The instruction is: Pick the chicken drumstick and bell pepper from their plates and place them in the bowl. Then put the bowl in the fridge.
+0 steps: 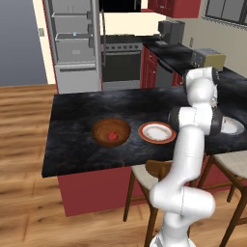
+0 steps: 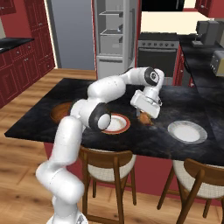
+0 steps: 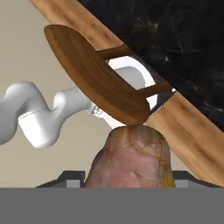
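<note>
We see the bowl [image 1: 111, 132] on the worktop [image 1: 72, 125] holding the bell pepper [image 1: 113, 136], both plates [image 1: 157, 132] bare, our fingers closed on the chicken drumstick [image 3: 130, 157].

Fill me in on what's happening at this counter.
The arm's gripper holds the drumstick above the black counter, between the red-rimmed plate and the plain plate. The pepper already lies in the bowl. The fridge stands open behind.
</note>
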